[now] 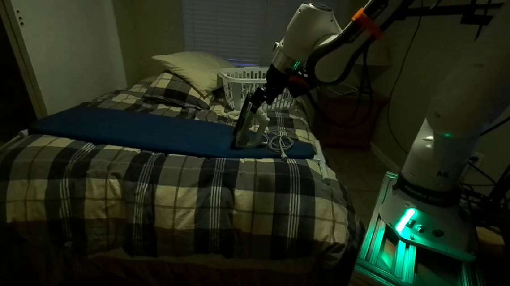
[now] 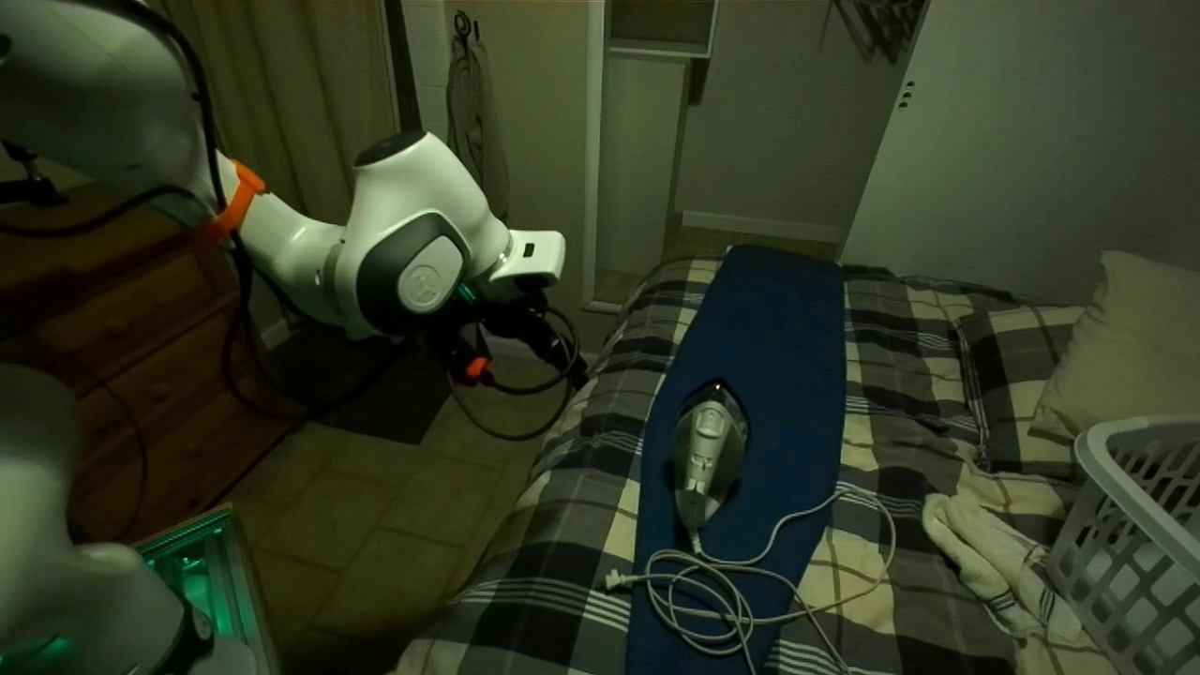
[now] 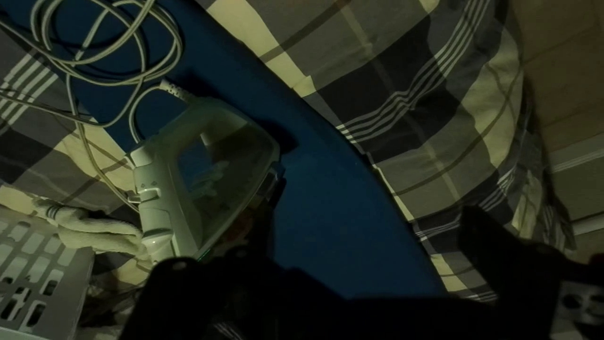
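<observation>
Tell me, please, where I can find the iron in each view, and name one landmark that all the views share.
In an exterior view, the iron is near the picture's centre.
In an exterior view, the iron is right of centre, somewhat low.
In the wrist view, the iron is left of centre.
Shared landmark: the blue ironing board beneath it.

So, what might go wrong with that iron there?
The iron might tip if bumped: it stands on end, on a board laid across a bed, with the open tool nearby. The cord lies in loose loops and could snag. Everything looks dim, so distances may be misjudged.
</observation>
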`<state>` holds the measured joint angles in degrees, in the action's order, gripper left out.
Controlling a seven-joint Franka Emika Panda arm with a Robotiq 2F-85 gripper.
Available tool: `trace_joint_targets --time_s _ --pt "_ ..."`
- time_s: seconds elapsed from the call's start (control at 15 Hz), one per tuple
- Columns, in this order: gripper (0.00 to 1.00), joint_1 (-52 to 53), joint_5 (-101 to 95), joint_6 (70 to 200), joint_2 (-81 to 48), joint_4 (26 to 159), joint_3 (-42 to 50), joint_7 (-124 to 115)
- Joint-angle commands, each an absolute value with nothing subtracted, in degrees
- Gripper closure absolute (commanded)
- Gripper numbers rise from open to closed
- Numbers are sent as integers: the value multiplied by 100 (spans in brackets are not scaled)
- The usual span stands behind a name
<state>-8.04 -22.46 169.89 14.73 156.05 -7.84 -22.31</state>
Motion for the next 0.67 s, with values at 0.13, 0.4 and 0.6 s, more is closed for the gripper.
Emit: trace_joint_targets --time_s 0.13,0.4,0.6 --pt "0 -2135 -3586 17246 1351 15552 -1580 -3672" --pt "0 -3810 -5123 17598 1435 15286 -2695 -5398" --pt "0 -4744 -5940 17912 1268 14993 -3396 -6419"
